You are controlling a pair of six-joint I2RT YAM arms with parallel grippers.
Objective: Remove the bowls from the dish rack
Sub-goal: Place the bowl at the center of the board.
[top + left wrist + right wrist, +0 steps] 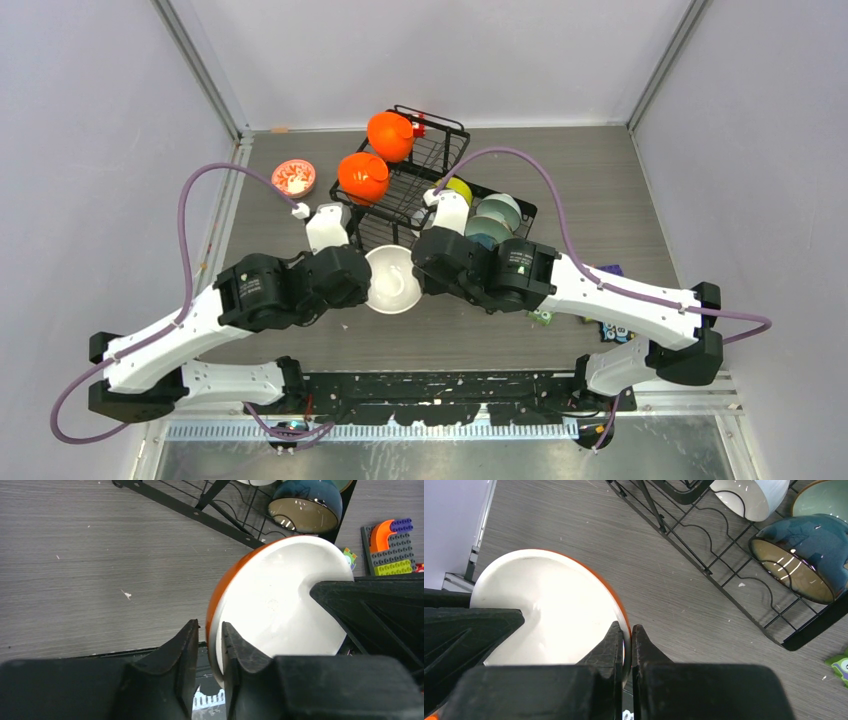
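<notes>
As I read the overhead feed, bowl (pixel 392 280): white inside, orange outside, up between both arms, just in front of the dish rack (pixel 425 185).
Right gripper (pixel 626 629): fingers clamped on the bowl's rim.
Left gripper (pixel 209 628): fingers straddle the opposite rim, slightly apart; I cannot tell if they pinch.
Rack load: 2 orange bowls (pixel 390 135) up top, dark bowl (pixel 796 550) lower, on its side.
</notes>
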